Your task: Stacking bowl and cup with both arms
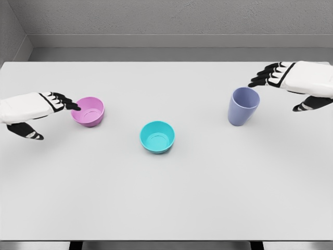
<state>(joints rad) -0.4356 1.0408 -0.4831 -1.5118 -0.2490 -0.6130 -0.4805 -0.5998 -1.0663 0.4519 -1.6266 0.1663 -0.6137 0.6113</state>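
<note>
Three vessels sit on the white desk (166, 198): a pink bowl (88, 111) at the left, a teal bowl (157, 137) near the middle, and a lavender cup (243, 105) upright at the right, all well apart from one another. Your left hand (36, 112) sits just beside the pink bowl, fingers spread with the thumb dropped below them, and the dark fingertips (70, 103) reach to the near rim; whether they touch it you cannot tell from this angle. It holds nothing. Your right hand (291, 83) hovers just beside the cup, up and to its right, also open and empty, thumb hanging low.

You appear to be at the approach stage, with nothing grasped yet. To do it well, bring each hand in level so the thumb and fingers straddle the vessel's wall before you close. On the bowl, pinch the rim rather than pushing sideways, since a light bowl will likely skate across the smooth desk. On the cup, wrap the body low enough that it will not tip. Close both slowly.
</note>
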